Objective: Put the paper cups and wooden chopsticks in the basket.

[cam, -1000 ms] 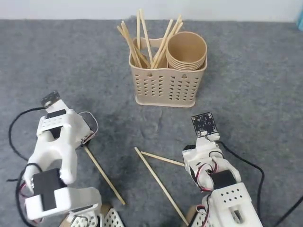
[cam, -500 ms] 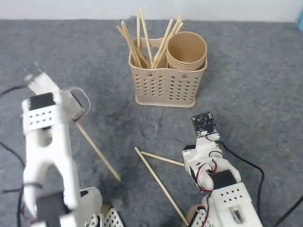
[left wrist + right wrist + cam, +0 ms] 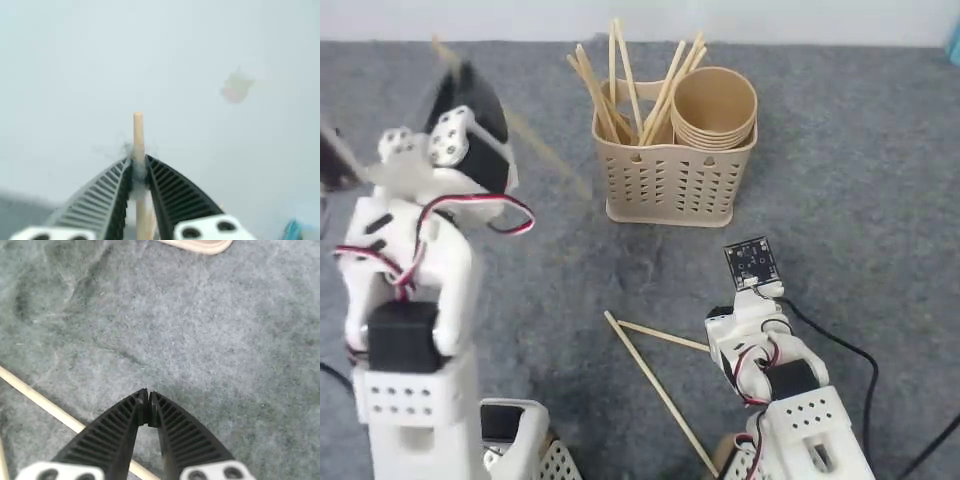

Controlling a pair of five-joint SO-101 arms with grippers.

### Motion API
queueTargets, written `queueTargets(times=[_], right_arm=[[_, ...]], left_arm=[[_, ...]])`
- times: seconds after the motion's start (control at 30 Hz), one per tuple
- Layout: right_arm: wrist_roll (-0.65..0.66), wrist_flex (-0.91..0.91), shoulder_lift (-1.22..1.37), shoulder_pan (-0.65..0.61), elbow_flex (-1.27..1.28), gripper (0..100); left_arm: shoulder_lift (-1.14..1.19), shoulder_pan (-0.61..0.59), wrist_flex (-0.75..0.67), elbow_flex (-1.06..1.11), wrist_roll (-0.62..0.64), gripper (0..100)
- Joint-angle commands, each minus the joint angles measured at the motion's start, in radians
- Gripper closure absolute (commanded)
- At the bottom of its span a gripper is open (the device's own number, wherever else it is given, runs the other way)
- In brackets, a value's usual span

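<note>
Your left pincer (image 3: 138, 172) is clamped on a wooden chopstick (image 3: 138, 135), held up off the bench (image 3: 860, 200), left of the basket (image 3: 670, 185) in the high view. The paper cups (image 3: 714, 105) sit stacked in the basket beside a bundle of chopsticks (image 3: 620, 95). Your right pincer (image 3: 148, 407) hangs pinched together, holding nothing, close above the bench near two loose chopsticks (image 3: 660, 392).

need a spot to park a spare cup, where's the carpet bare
Bare carpet lies right of the basket, and between it and the two loose chopsticks. Crowded: beside the right arm, where those chopsticks lie crossed.
</note>
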Motion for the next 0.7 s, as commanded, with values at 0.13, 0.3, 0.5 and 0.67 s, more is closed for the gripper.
queueTargets(times=[0.13,0.3,0.5,0.67], right_arm=[[0.018,-0.016,-0.019,0.013,-0.006,99.1],[0.018,-0.019,-0.019,0.013,-0.006,99.1],[0.018,-0.024,-0.019,0.013,-0.006,99.1],[0.018,-0.024,-0.019,0.013,-0.008,99.1]], left_arm=[[0.086,0.146,-0.562,0.111,-0.219,99],[0.232,0.166,-0.554,0.007,-0.221,99],[0.397,0.161,-0.549,-0.059,-0.215,99],[0.407,0.170,-0.548,0.033,-0.213,99]])
